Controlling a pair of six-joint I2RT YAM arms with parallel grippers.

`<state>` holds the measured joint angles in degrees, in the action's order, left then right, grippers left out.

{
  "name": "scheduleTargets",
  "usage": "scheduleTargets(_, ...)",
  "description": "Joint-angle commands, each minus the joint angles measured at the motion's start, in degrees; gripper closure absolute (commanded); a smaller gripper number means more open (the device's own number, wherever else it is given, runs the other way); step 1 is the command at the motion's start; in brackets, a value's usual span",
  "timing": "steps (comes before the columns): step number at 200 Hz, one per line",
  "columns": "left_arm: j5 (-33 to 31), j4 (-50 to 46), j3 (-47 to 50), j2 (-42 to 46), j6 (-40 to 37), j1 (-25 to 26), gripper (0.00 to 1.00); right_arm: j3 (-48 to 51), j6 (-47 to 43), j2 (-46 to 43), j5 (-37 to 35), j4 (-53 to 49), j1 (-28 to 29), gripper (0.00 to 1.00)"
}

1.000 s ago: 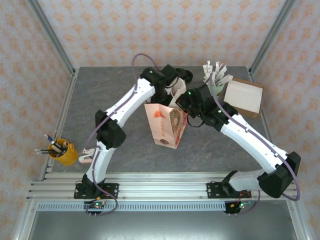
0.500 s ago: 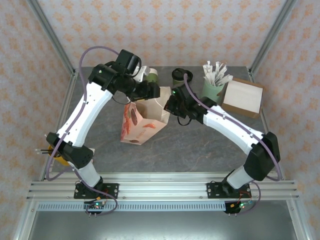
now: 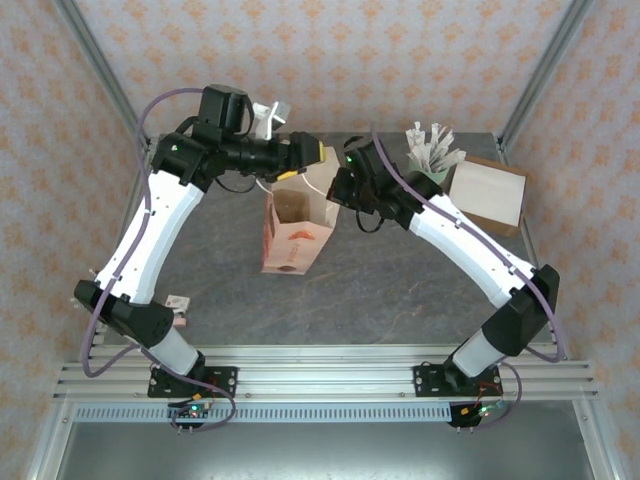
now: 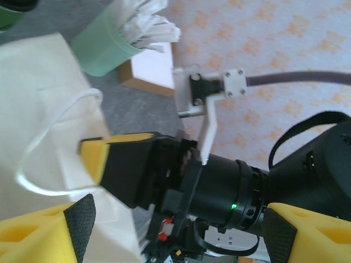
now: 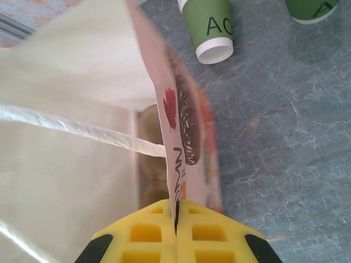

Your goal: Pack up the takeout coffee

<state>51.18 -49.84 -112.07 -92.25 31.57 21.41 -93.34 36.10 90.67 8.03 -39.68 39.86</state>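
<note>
Top view: a paper bag [image 3: 292, 228] stands mid-bench [image 3: 420, 290], its mouth open upward. The left fingers [image 3: 310, 153] hang over the bag's far rim. The right fingers [image 3: 338, 188] are at the bag's right-hand top edge. To the right stand a mint-green cup of white sticks [image 3: 430, 165] and a cardboard box [image 3: 487, 192].

Left wrist view: the left fingers are spread wide with nothing gripped between them. Beyond them, one yellow right finger [image 4: 118, 159] presses on the bag's pale wall beside a white cord handle [image 4: 60, 126].

Right wrist view: the right fingers are pressed together, pinching the bag's printed wall edge-on. One takeout coffee cup [image 5: 211, 24] sits on the grey bench just beyond the bag, outside it, and a second cup [image 5: 313, 8] is at the frame's top corner.
</note>
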Motion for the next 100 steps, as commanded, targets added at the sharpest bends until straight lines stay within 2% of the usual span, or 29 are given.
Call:
scheduleTargets(1, 2.2, 11.1, 4.4, -0.7, 1.7, 1.1, 0.16, -4.0, -0.6, 4.4, -2.5, -4.8, 1.2, 1.0)
scheduleTargets(18, 2.8, 18.7, 7.0, -2.3, 6.5, 1.4, 0.15, -7.2, 0.1, 7.4, -5.0, -7.5, 2.5, 1.0)
scheduleTargets(39, 1.9, 23.1, 6.4, -2.6, 7.5, 1.1, 0.15, -5.8, 2.8, 7.6, -6.1, -7.1, 2.8, 1.0)
scheduleTargets(50, 0.8, 21.2, 4.5, -2.4, 6.2, 0.4, 0.15, -4.1, 3.2, 6.9, -6.1, -5.7, 2.6, 1.0)
scheduleTargets(64, 0.5, 13.8, 0.1, -3.0, 2.3, -0.7, 0.15, -3.2, 2.7, 6.0, -6.2, -4.8, 2.2, 1.0)
scheduleTargets(71, 0.6, 9.9, -2.3, -2.9, 0.1, -1.3, 0.14, -2.9, 2.5, 5.6, -5.8, -4.6, 1.8, 0.96)
scheduleTargets(77, 0.2, 7.1, -4.1, -2.8, -1.7, -2.0, 0.14, -2.5, 1.8, 5.0, -4.5, -3.9, 1.2, 0.9)
scheduleTargets(84, -0.6, 4.2, -6.0, -2.5, -3.5, -3.1, 0.13, -2.1, 0.8, 4.3, -2.1, -2.9, 0.4, 0.77)
scheduleTargets(86, -0.9, 3.6, -6.5, -2.3, -3.8, -3.4, 0.13, -2.1, 0.7, 4.3, -1.7, -2.8, 0.2, 0.76)
scheduleTargets(100, -2.5, 0.9, -8.8, -1.0, -4.0, -6.1, 0.04, -2.9, -1.5, 3.1, 3.3, -2.1, -1.9, 0.35)
